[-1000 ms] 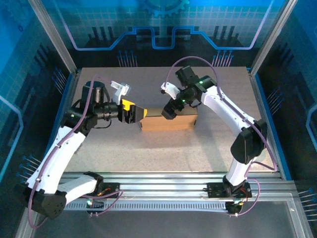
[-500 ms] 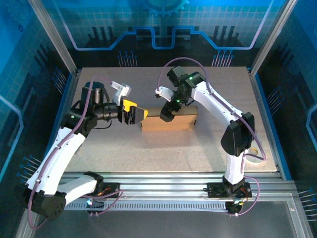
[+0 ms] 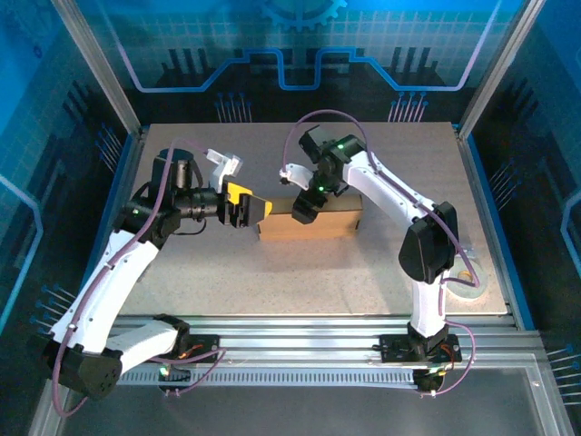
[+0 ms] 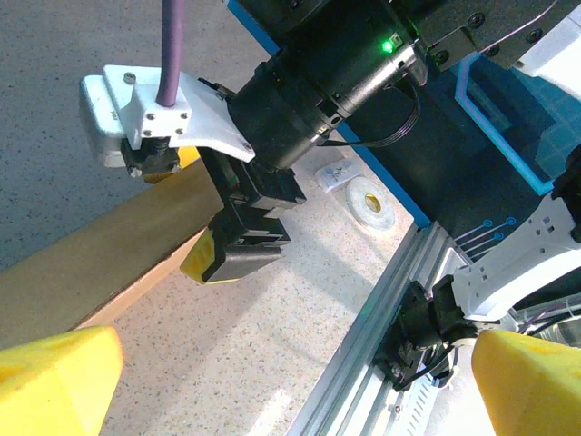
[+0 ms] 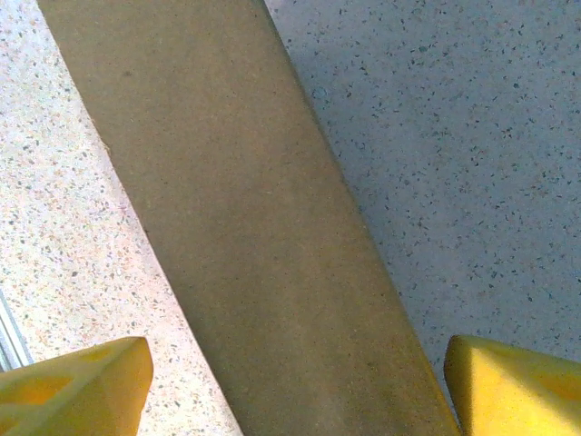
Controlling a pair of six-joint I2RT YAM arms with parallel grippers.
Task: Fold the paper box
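Note:
The paper box is a slim brown carton standing on its long narrow side mid-table. My right gripper hangs over its left half, pointing down. In the right wrist view the paper box runs diagonally between the yellow fingertips; the right gripper is open, straddling the carton with table showing on both sides. My left gripper sits at the box's left end, open. In the left wrist view the left gripper has table, metal rail and the right arm's base in view between its fingers, with the paper box off to the left.
A roll of tape lies near the table's right front edge, by the right arm's elbow; the tape roll also shows in the left wrist view. Aluminium rails border the table's near side, and blue walls enclose it.
The right arm has swung left, lowering its gripper a little toward the box. The left arm and the box have not moved.

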